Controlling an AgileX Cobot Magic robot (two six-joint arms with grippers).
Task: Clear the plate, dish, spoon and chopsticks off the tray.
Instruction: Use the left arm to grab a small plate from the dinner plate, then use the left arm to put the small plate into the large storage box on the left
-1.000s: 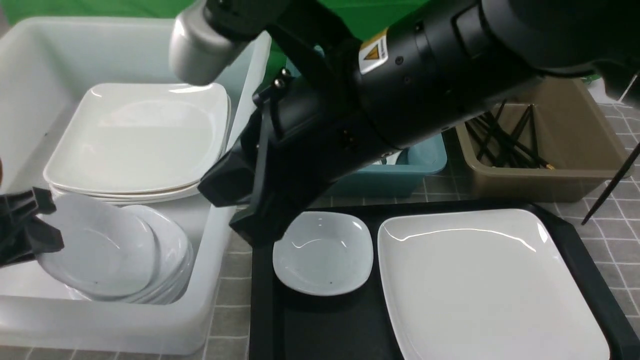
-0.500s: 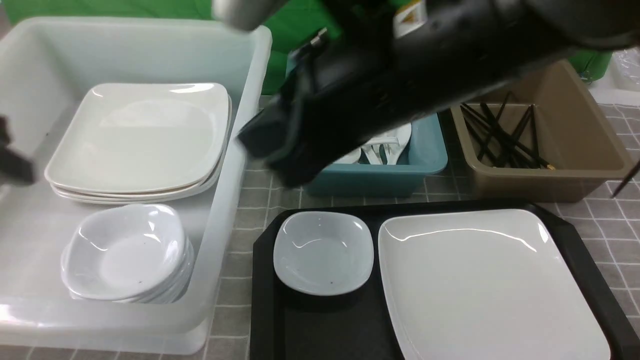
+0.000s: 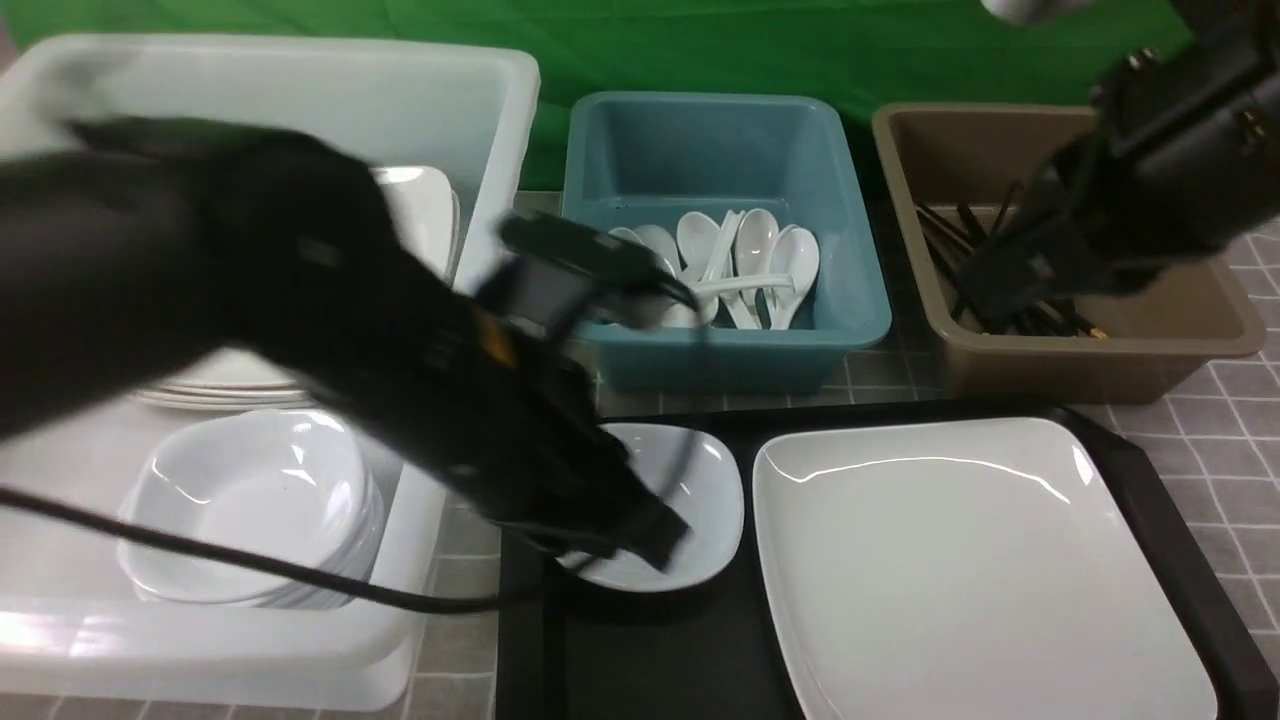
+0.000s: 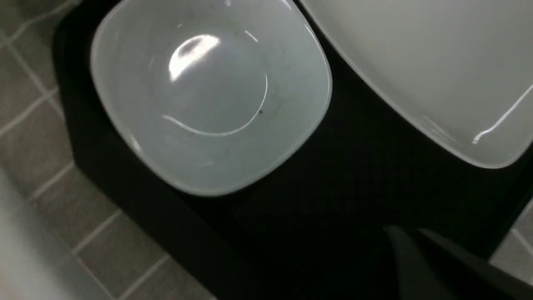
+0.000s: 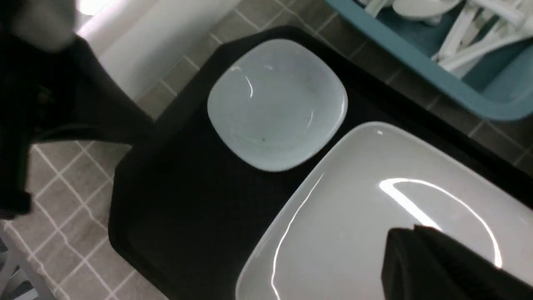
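The black tray (image 3: 640, 660) holds a small greyish-white dish (image 3: 705, 480) at its far left and the large white plate (image 3: 960, 570) on its right. No spoon or chopsticks show on the tray. My left gripper (image 3: 655, 535), blurred, hangs over the dish's near left edge. In the left wrist view its fingers (image 4: 404, 231) lie close together and empty above bare tray (image 4: 333, 175), beside the dish (image 4: 208, 96). My right gripper (image 3: 985, 285) is raised over the brown bin. In the right wrist view it (image 5: 402, 231) is shut and empty, high above the plate (image 5: 354, 233).
A white bin (image 3: 500, 120) on the left holds stacked plates and a stack of small dishes (image 3: 250, 500). A teal bin (image 3: 730, 355) behind the tray holds white spoons. A brown bin (image 3: 1090, 370) at back right holds black chopsticks. A cable trails from the left arm.
My left gripper let a small dish go onto the stack in the white bin, then swung right to the tray's dish. My right arm moved from the centre to the back right.
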